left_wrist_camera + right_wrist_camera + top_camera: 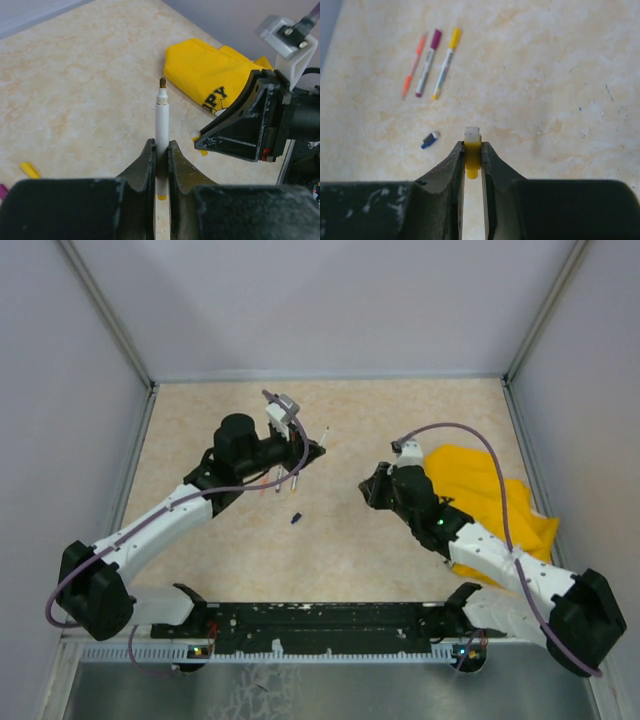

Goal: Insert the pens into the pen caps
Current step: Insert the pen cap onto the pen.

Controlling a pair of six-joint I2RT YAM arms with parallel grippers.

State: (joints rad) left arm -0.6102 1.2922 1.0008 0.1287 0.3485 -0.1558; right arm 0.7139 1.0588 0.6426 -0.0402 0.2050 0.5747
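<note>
Left fingers point(146, 162) clamp the thin white-barrelled marker pen point(161, 117), tip bare, left of centre above the counter point(75, 90); right fingers point(451, 167) pinch the stubby yellow plastic cap point(472, 139) opposite. Misalignment could jam or dislodge it.

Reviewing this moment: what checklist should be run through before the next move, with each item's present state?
1. Left gripper shut on white pen: ok.
2. Pen tip bare: ok.
3. Right gripper shut on yellow cap: ok.
4. Cap's open end facing the tip: cannot tell.
5. Tip lined up with cap: not ok, they are apart.
6. Cap colour matches pen's yellow end: ok.
</note>
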